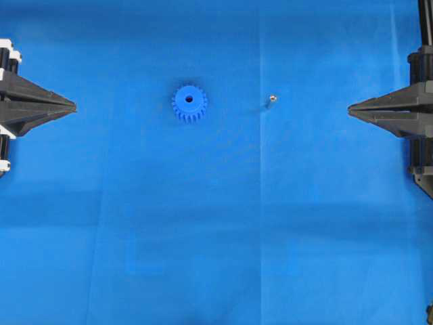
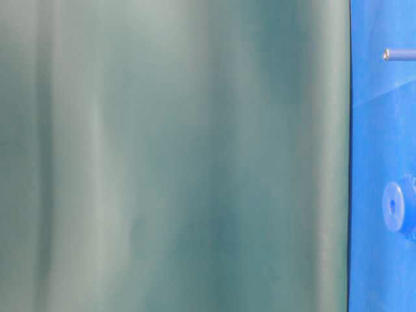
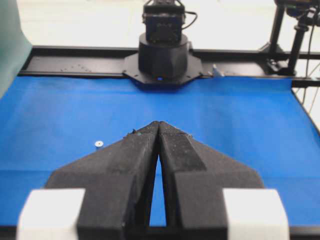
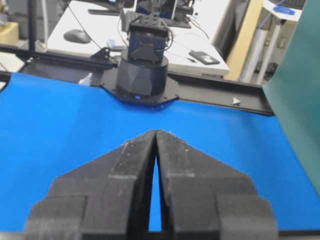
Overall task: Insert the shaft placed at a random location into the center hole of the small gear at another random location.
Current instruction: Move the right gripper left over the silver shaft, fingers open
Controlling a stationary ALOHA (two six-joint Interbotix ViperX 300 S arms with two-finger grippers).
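Observation:
The small blue gear lies flat on the blue mat, left of centre, with its dark center hole facing up. The shaft stands on end to its right, a shiny dot. In the table-level view the shaft and the gear show at the right edge. My left gripper is shut and empty at the far left. My right gripper is shut and empty at the far right. The left wrist view shows the shaft left of the shut gripper; the gear is hidden. The right wrist view shows only the shut gripper.
A green backdrop fills most of the table-level view. The opposite arm's black base stands at the mat's far edge in the left wrist view, and likewise the other base in the right wrist view. A black frame rail borders the mat.

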